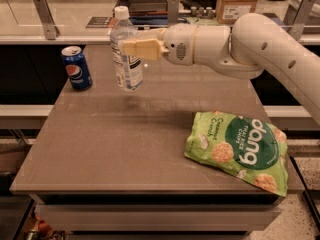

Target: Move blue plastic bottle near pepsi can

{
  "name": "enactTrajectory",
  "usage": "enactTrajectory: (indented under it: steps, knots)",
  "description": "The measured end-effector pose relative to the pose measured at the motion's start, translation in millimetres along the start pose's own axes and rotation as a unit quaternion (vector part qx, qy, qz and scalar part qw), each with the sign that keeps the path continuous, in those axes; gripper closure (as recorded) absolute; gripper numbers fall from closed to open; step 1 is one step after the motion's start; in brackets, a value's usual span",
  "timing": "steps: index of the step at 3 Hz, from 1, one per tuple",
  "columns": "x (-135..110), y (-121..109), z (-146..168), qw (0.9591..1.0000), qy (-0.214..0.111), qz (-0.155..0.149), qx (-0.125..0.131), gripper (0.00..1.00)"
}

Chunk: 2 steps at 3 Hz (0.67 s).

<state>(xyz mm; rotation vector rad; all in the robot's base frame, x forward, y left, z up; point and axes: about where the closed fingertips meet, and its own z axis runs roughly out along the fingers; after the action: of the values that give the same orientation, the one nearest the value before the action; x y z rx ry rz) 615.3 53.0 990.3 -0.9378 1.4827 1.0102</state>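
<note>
The blue plastic bottle (125, 51) is clear with a white cap and a white label. It hangs upright a little above the table, held at mid-height. My gripper (131, 49) is shut on it, its cream fingers (142, 48) clamped across the bottle's body, with the white arm reaching in from the right. The pepsi can (76, 67) stands upright on the table at the far left, a short gap to the left of the bottle.
A green snack bag (237, 149) lies flat at the table's front right. The brown table (115, 149) has its front edge near the bottom. A counter with a cardboard box (239, 1) and metal posts runs behind it.
</note>
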Motion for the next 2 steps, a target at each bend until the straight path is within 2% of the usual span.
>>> enactTrajectory:
  steps: [1, 2]
  knots:
    - [6.5, 9.0, 27.3, 0.9996, -0.004, -0.015, -0.024, 1.00]
    - [9.7, 7.1, 46.1, 0.9985, -0.011, -0.034, -0.042, 1.00]
